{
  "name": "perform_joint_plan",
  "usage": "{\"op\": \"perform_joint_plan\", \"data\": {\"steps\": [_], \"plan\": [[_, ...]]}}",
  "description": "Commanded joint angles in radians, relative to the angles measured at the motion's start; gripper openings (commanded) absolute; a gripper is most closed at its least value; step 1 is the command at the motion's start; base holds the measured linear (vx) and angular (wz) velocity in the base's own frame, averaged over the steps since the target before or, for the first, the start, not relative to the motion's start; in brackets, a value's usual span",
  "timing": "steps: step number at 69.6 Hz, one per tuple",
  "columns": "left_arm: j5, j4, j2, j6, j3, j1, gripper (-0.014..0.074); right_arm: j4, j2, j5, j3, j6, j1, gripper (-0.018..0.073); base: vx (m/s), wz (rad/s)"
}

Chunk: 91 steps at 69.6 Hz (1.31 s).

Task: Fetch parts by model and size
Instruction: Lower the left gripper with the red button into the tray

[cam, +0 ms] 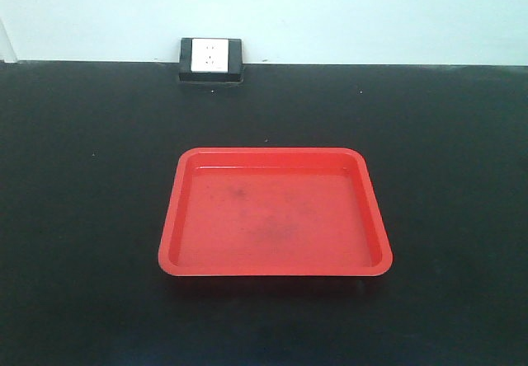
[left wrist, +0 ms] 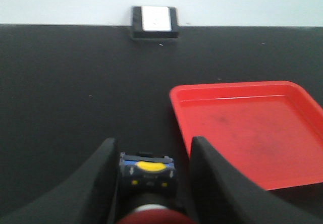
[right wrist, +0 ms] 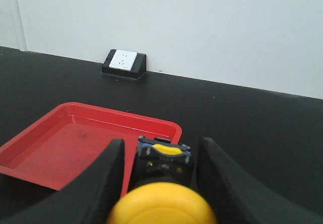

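A matt black bench (cam: 82,218) fills almost the whole front view and ends at the back against a plain pale wall (cam: 371,11). At this back edge, touching the wall, stands a small black socket box (cam: 211,59) with a white sloped face. A red tray (cam: 272,153) lies flat near the middle of the bench, well apart from the socket box.

Bare black surface lies wide on every side of the tray. In the left wrist view the tray is to the right of the hand, and its near left corner is close to the right finger. In the right wrist view the tray is to the left and partly behind the left finger.

The tray is a shallow rectangle of glossy plastic with rounded corners and a raised rim. Its floor shows some dark smudges. The bench is dull and shows a few light specks.

The left hand (left wrist: 151,148) is grasping the red switch (left wrist: 147,176) between its black curved fingers (left wrist: 101,183), above the bench. The round red cap is nearest to the camera, and the blue-and-grey base with a yellow part points away. The right hand (right wrist: 161,146) is grasping the yellow switch (right wrist: 161,193) in the same way, the smooth yellow dome cap close to the lens and the base toward the wall. Neither switch shows in the front view.
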Motion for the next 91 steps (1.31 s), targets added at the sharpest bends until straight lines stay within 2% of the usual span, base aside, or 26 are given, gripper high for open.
{"op": "perform_joint_plan", "data": {"steps": [1,10,19,24,41,50,62,68,74,85,91], "plan": [[-0.13,-0.115,0.094,0.085,-0.029,-0.004,-0.0006,-0.01,0.013,-0.09,-0.026,-0.008,0.0,-0.0002,0.0,0.0],[-0.135,-0.196,0.22,0.178,-0.062,-0.004,-0.0006,-0.01,0.013,-0.09,-0.026,-0.008,0.0,-0.0002,0.0,0.0],[-0.142,-0.258,0.331,0.235,-0.122,-0.007,-0.0006,-0.01,0.013,-0.089,-0.026,-0.008,0.0,-0.0002,0.0,0.0],[-0.147,-0.274,0.389,0.259,-0.162,-0.027,-0.0006,-0.01,0.013,-0.089,-0.026,-0.008,0.0,-0.0002,0.0,0.0],[-0.214,-0.269,0.599,0.255,-0.284,-0.189,-0.0006,-0.01,0.013,-0.089,-0.026,-0.008,0.0,-0.0002,0.0,0.0],[-0.247,-0.268,0.733,0.216,-0.348,-0.26,-0.0006,-0.01,0.013,-0.089,-0.026,-0.008,0.0,-0.0002,0.0,0.0],[-0.251,-0.253,0.904,0.078,-0.463,-0.313,-0.0006,-0.01,0.013,-0.068,-0.026,-0.008,0.0,-0.0002,0.0,0.0],[-0.231,-0.201,0.976,-0.048,-0.533,-0.334,-0.0006,-0.01,0.013,-0.047,-0.026,-0.008,0.0,-0.0002,0.0,0.0],[-0.177,-0.082,1.047,-0.203,-0.604,-0.354,-0.0006,-0.01,0.013,-0.034,-0.026,-0.008,0.0,-0.0002,0.0,0.0],[0.007,0.259,1.163,-0.528,-0.743,-0.409,-0.0006,-0.01,0.013,-0.03,-0.026,-0.008,0.0,-0.0002,0.0,0.0],[0.119,0.431,1.214,-0.662,-0.807,-0.445,-0.0006,-0.01,0.013,-0.03,-0.026,-0.008,0.0,-0.0002,0.0,0.0]]}}
